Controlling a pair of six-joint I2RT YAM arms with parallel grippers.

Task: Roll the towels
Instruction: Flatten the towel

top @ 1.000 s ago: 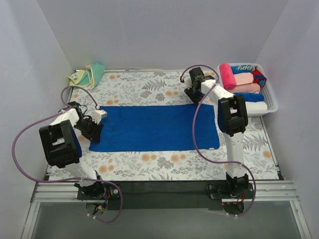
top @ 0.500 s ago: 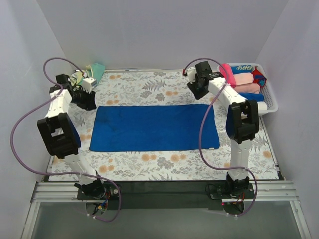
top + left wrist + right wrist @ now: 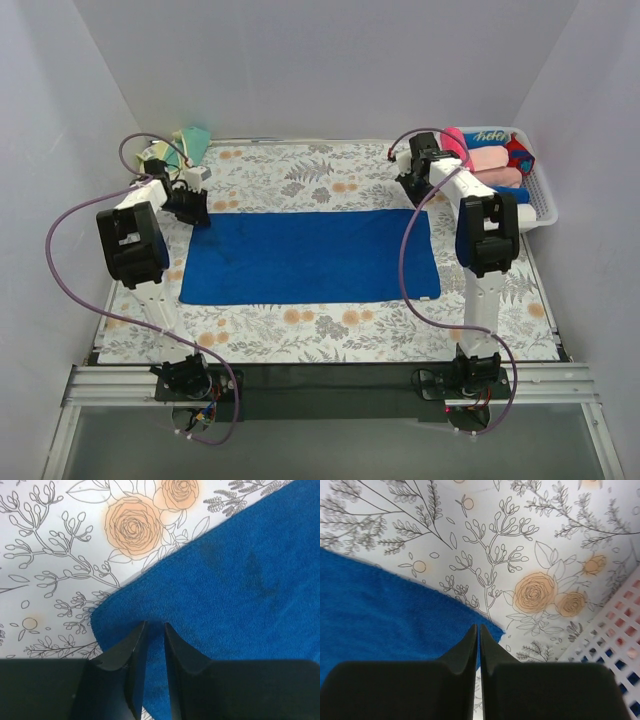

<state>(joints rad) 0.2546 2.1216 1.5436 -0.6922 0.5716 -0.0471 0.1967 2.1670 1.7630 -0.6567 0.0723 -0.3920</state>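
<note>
Blue towel [image 3: 310, 257]: one, spread flat on the floral surface [image 3: 300, 165]. Left fingers [image 3: 131, 655]: nearly together, closing over one towel corner, the cloth not yet pinched between the tips. Right fingers [image 3: 465, 650]: pressed together, tips at the opposite far corner; whether cloth is caught cannot be told.

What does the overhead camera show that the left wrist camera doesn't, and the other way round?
Only overhead: the whole blue towel spread flat, both arms, a white basket of rolled towels, and a yellow-green towel in the far left corner. Only the left wrist: the left gripper up close, fingers nearly together on the towel's corner. Both: the blue towel on the floral tablecloth.
</note>
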